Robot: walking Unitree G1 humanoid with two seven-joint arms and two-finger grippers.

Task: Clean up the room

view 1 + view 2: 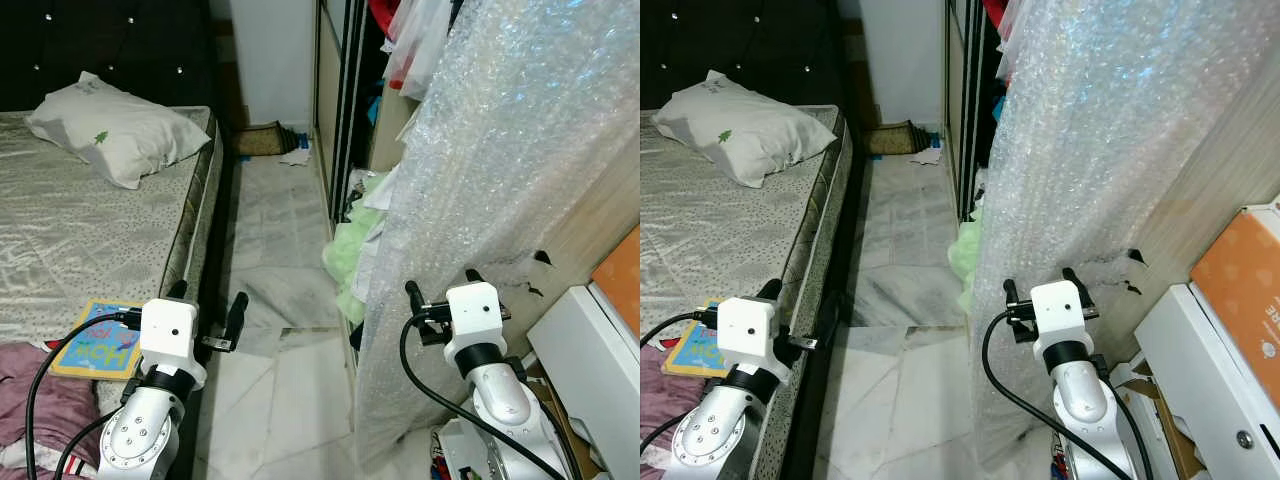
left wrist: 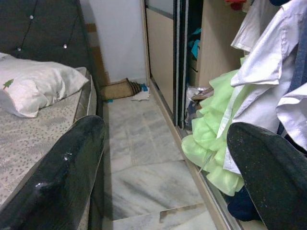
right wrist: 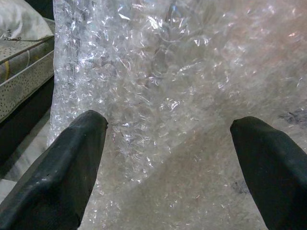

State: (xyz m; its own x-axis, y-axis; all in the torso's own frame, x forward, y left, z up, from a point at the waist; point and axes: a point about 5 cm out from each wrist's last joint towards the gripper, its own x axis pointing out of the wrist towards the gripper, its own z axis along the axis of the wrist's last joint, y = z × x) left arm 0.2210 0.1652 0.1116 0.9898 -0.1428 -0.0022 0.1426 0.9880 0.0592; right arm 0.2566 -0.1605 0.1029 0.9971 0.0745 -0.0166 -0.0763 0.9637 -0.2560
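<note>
**Both grippers up and empty in bedroom aisle, bubble wrap panel ahead of right arm**

Robot stands in a narrow marble floor [image 1: 275, 230] aisle between a bed [image 1: 90, 240] on its left and an open wardrobe [image 1: 345, 110] on its right. Left gripper [image 1: 205, 318] is raised beside the mattress edge, fingers spread apart, nothing between them; the left wrist view looks down the aisle between its two black fingers [image 2: 62, 177]. Right gripper [image 1: 440, 290] is raised just in front of a tall bubble wrap panel [image 1: 490, 170], fingers spread apart and empty; in the right wrist view the wrap sits close ahead of the fingers [image 3: 72, 163], contact cannot be told.

The bubble wrap panel stands on end, long axis near vertical, leaning with its top toward the robot's right, against a wooden board [image 1: 1230, 180].

A white pillow [image 1: 115, 130] lies at the head of the bed, long axis slanting across the mattress. A colourful book [image 1: 98, 340] lies flat on the bed near the left arm, next to pink fabric [image 1: 35, 390]. Light green clothes [image 2: 216, 143] bulge out of the wardrobe opening, with white shirts [image 2: 264, 62] hanging above. A brown mat [image 1: 265, 140] and small scraps sit at the far end of the aisle by the wall. A white box [image 1: 1210, 380] and an orange box [image 1: 1245, 280] sit at the robot's right.
</note>
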